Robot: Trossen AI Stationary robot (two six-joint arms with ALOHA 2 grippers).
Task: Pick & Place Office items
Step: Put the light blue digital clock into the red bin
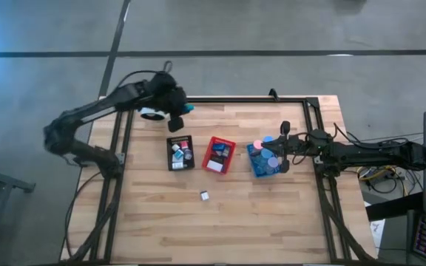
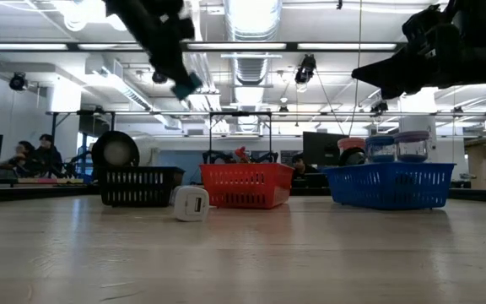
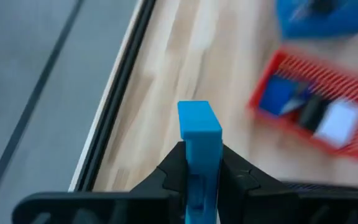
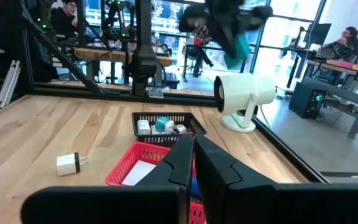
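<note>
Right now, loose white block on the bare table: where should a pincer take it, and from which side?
Probably from straight above, across its two flat side faces. The white block lies alone on the wood in front of the red tray, nothing crowding it.

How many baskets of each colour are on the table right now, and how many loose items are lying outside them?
Black basket: 1
Red basket: 1
Blue basket: 1
Loose white block on the table: 1
Blue block in the left gripper, above the table: 1
Total: 3 baskets, 2 items outside them.
</note>
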